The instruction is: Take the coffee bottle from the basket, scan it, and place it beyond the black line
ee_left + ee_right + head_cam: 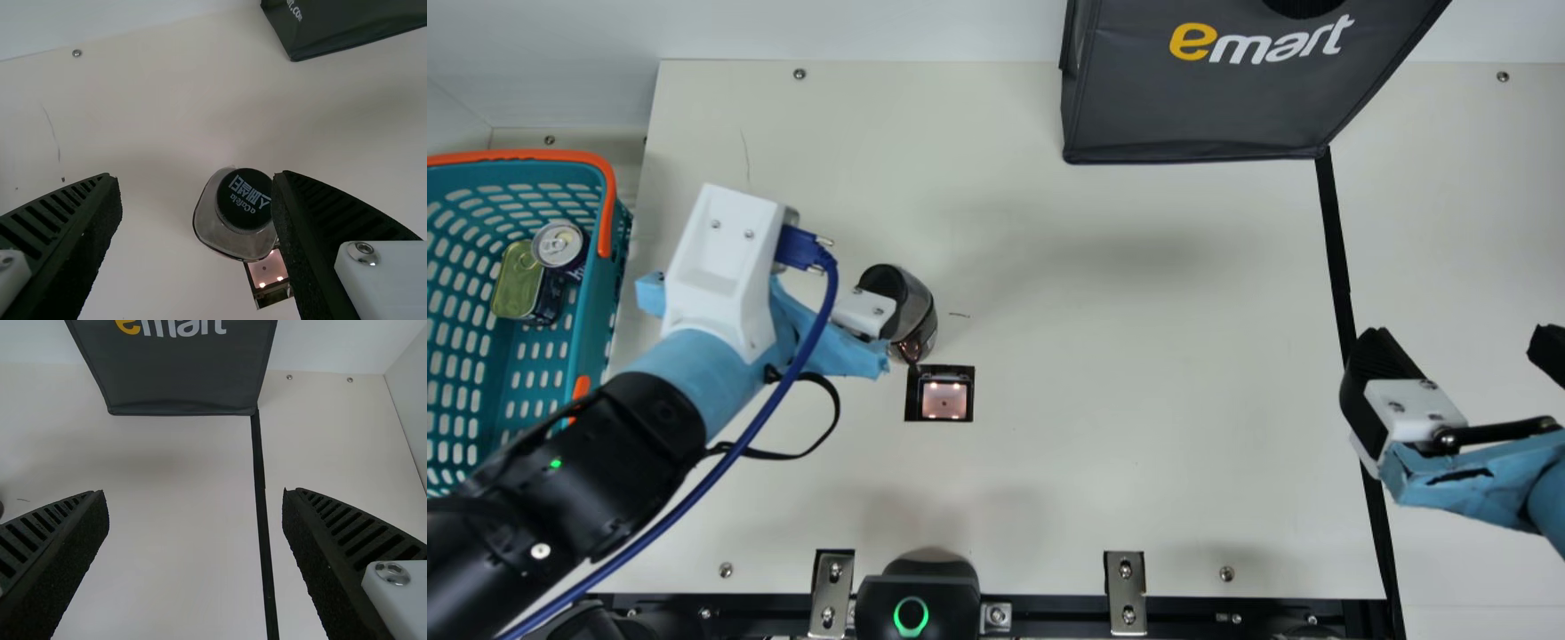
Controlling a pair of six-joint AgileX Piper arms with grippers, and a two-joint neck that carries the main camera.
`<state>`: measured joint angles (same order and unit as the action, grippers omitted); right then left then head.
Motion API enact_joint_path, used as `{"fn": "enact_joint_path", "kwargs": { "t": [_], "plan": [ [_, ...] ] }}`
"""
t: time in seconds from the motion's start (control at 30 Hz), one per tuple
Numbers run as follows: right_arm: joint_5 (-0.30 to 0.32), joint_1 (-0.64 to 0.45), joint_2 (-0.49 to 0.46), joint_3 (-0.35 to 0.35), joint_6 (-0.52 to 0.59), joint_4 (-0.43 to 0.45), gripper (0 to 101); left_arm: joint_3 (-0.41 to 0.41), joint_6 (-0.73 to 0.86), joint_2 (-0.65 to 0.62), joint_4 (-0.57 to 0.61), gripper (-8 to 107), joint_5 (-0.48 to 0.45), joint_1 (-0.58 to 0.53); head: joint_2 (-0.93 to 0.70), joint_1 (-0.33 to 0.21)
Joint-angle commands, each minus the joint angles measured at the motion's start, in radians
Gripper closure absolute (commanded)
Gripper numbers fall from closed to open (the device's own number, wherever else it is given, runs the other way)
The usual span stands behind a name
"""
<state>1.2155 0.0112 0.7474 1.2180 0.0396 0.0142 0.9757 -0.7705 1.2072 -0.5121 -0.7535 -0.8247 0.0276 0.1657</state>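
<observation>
The dark, black-capped coffee bottle [918,322] stood ungripped below the wide-spread left gripper [864,311]; open desk [1138,373] ran toward the gaping, empty right gripper [1463,347].

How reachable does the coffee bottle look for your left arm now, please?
Probably yes: the left gripper is open and no object blocks the coffee bottle, though one finger partly hides it, so aim may need adjusting.

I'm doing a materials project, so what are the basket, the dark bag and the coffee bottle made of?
The basket looks like smooth plastic, moulded with rows of holes. The dark bag looks like matte fabric, with seamed edges. The coffee bottle is shiny and see-through: plastic or glass, I can't tell. Its black cap looks like matte plastic.
</observation>
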Motion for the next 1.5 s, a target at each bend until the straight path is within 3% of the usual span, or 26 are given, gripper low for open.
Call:
{"fn": "enact_joint_path", "kwargs": {
  "t": [0.0, 0.6, 1.47],
  "plan": [
    [0.0, 0.0, 0.0, 0.0, 0.0, 0.0, 10, 0.004, -0.045, 0.009, -0.024, 9, -0.013, -0.016, 0.0, -0.027],
    [0.0, 0.0, 0.0, 0.0, 0.0, 0.0, 10, 0.005, -0.241, 0.084, -0.138, 9, -0.068, -0.112, 0.0, -0.027],
    [0.001, 0.0, 0.0, 0.0, 0.0, 0.0, 10, -0.007, -0.404, 0.174, -0.231, 9, -0.05, -0.149, 0.0, -0.027]
  ]
}}
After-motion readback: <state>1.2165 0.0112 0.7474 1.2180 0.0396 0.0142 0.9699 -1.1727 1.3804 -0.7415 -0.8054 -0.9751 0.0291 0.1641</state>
